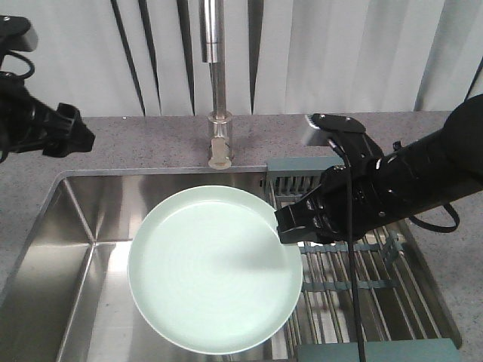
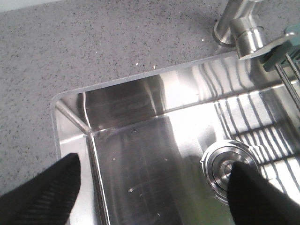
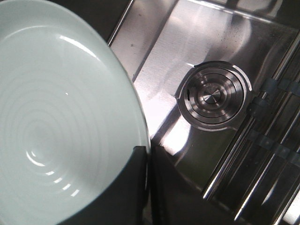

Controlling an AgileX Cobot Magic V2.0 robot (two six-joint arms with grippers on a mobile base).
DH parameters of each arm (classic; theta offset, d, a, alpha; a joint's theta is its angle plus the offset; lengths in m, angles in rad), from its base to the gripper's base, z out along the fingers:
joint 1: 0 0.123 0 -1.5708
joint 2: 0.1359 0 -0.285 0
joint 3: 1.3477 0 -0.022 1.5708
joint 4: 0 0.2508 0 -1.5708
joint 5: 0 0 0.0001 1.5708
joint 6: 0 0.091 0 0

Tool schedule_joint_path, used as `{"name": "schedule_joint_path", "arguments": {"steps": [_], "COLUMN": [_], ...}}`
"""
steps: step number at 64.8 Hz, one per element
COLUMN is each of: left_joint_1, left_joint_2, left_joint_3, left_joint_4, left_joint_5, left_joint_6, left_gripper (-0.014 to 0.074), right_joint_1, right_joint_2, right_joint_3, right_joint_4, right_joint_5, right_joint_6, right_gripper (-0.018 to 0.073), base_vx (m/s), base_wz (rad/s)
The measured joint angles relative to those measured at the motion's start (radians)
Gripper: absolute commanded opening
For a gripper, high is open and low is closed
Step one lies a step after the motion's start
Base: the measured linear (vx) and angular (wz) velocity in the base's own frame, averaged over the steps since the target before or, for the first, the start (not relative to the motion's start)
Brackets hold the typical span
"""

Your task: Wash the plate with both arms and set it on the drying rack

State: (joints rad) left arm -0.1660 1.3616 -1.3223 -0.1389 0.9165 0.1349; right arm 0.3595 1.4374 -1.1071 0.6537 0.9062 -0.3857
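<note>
Exterior front-facing view is showing the left gripper [image 1: 73, 134] hanging at the upper left of the frame, its fingers standing wide apart and gripping nothing. At centre, the plate [image 1: 215, 268] is hovering above the sink [image 1: 79, 226]. The right gripper [image 1: 290, 226] is pinching its right rim, above the drying rack [image 1: 362, 290] at lower right.

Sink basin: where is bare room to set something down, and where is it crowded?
Free: the sink floor between its left wall and the drain; the countertop left of the faucet. Crowded: the drying rack side, where the right arm holds the plate.
</note>
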Motion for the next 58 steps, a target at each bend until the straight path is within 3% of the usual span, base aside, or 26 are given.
{"name": "schedule_joint_path", "arguments": {"steps": [26, 58], "left_joint_1": [0.0, 0.0], "left_joint_2": [-0.411, -0.767], "left_joint_3": [0.344, 0.587], "left_joint_4": [0.001, 0.003], "left_joint_5": [-0.05, -0.026], "left_joint_6": [-0.035, -0.049], "left_gripper": [0.0589, 0.0589], "right_joint_1": [0.0, 0.0], "right_joint_2": [0.0, 0.0], "right_joint_3": [0.0, 0.0], "right_joint_4": [0.0, 0.0], "right_joint_5": [0.0, 0.0], "right_joint_6": [0.0, 0.0], "right_gripper": [-0.0001, -0.0001], "base_vx": [0.0, 0.0], "base_wz": [0.0, 0.0]}}
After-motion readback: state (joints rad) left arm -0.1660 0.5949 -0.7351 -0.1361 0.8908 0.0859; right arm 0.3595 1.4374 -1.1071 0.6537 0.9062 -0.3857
